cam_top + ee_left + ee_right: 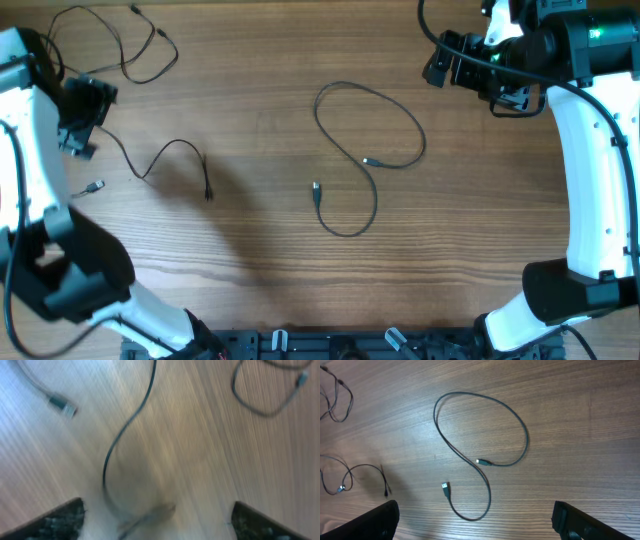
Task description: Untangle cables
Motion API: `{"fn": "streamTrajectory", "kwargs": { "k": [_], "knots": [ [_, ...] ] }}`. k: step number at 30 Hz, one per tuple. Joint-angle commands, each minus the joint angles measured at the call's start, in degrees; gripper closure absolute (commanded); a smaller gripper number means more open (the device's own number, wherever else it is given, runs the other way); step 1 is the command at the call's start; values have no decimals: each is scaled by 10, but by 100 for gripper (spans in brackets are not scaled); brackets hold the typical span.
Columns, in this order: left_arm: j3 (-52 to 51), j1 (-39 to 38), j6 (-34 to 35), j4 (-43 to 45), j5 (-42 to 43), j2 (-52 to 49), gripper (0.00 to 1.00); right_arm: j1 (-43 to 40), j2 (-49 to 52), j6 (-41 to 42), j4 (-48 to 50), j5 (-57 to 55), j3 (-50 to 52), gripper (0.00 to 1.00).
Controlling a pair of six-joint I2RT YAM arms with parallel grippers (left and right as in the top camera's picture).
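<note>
Left gripper [158, 510] over blurred cable [106, 462], looped cable [421, 130] whole overhead

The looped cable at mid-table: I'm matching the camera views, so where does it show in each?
Overhead: looped cable at the centre, slightly right.
Right wrist: looped cable, mid-frame.
Left wrist: blurred; cannot tell whether it shows.
Shared landmark: the hooked cord to its left, in overhead and right wrist.

Brown wood-grain tabletop [250, 250] fills all 3 views, grain running left-right in overhead. Black rail w/ grey clips [330, 345] sits along its bottom edge, approx centre.
</note>
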State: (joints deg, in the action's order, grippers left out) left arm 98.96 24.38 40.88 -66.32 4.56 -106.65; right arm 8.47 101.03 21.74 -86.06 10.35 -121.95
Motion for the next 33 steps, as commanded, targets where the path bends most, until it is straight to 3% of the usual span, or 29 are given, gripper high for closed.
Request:
{"fn": "streamTrajectory", "kwargs": {
  "k": [1, 4, 7, 9, 11, 14, 16, 17, 19, 22, 28, 33],
  "knots": [
    [5, -3, -1, -90, 27, 28, 0, 3, -1, -2, 7, 8, -2, 0],
    [-51, -15, 6, -87, 49, 27, 0, 3, -1, -1, 13, 8, -2, 0],
    [-191, -38, 125, 39, 62, 27, 0, 3, -1, -1, 14, 23, -2, 0],
    [-259, -57, 153, 161, 66, 26, 0, 3, -1, -2, 13, 23, -2, 0],
    [-296, -69, 197, 202, 66, 26, 5, 3, -1, -1, 13, 23, -2, 0],
    [-317, -80, 210, 240, 49, 26, 28, 3, -1, -2, 14, 23, -2, 0],
    [-317, -80, 209, 255, 10, 26, 53, 3, -1, -2, 14, 23, -2, 0],
    [-317, -79, 209, 261, -9, 26, 71, 3, -1, -2, 14, 23, -2, 0],
    [-313, -71, 172, 269, -15, 26, 96, 3, -1, -2, 13, 23, -2, 0],
    [-254, -56, 80, 254, -12, 38, 96, 3, -1, -5, 14, 22, -2, 0],
    [-158, -14, 53, 237, -4, 66, 96, 3, -1, -8, 12, 22, -2, 0],
    [-160, -12, 43, 235, -110, 63, 96, 3, -1, -7, 14, 23, -2, 0]
  ]
}}
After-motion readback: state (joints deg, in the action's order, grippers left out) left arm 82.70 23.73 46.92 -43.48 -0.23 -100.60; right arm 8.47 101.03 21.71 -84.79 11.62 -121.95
